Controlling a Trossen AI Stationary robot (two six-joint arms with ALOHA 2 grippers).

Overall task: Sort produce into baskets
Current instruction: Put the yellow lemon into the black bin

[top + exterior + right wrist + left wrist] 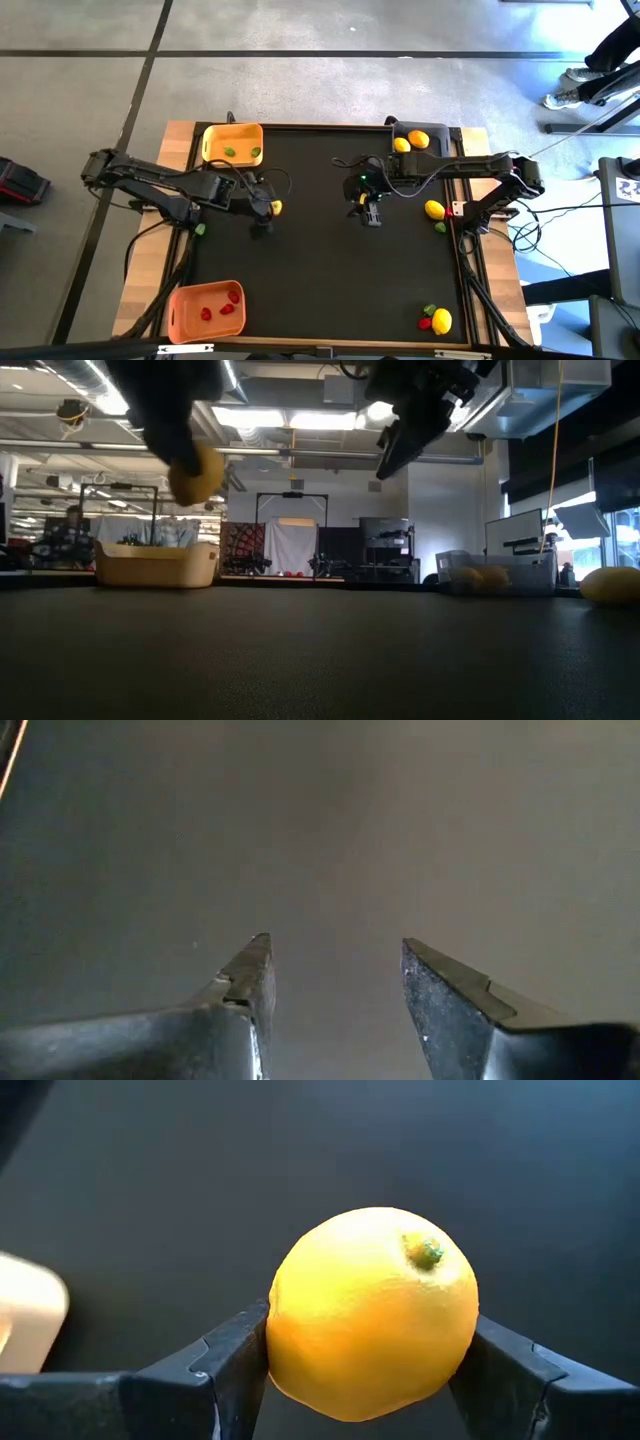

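Mid-sort, the left hand (272, 208) grips a lemon (372, 1313) left of centre above the dark surface (330, 270), the right hand (335, 985) hangs open and empty at centre, and several loose pieces remain at the right edge.

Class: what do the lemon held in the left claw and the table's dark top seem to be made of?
Lemon: probably moulded plastic or foam, with an even, finely pitted matte skin and a painted-looking green stem spot. Table top: likely a rubbery or fabric mat, matte black and finely grained in the low view.
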